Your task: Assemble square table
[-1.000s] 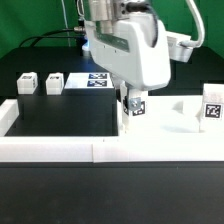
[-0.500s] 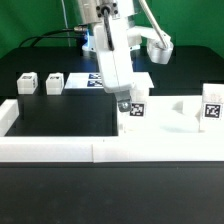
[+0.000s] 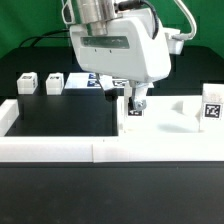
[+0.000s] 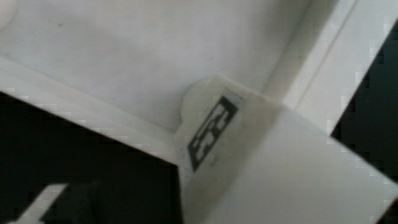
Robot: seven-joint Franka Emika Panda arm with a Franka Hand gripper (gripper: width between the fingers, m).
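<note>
The square table's top (image 3: 168, 124) is a white slab lying at the exterior view's right. My gripper (image 3: 135, 103) stands upright over the slab's near-left corner and is open at a white tagged leg (image 3: 137, 111) whose lower end meets the slab. In the wrist view the same leg (image 4: 267, 150) is close up at the lower right, with its tag facing the camera and the slab's recessed top (image 4: 125, 50) behind it. My fingers are not clearly seen there. Another leg (image 3: 212, 109) stands on the slab at the far right. Two loose legs (image 3: 26, 82) (image 3: 54, 82) lie at the back left.
A long low white border wall (image 3: 60, 151) runs along the front and up the left side. The marker board (image 3: 98, 79) lies behind the arm. Black table surface (image 3: 65, 115) lies between the wall and the loose legs.
My wrist has turned about its upright axis, so the hand's housing faces a different way. The leg at my gripper has stayed at the same spot on the slab.
</note>
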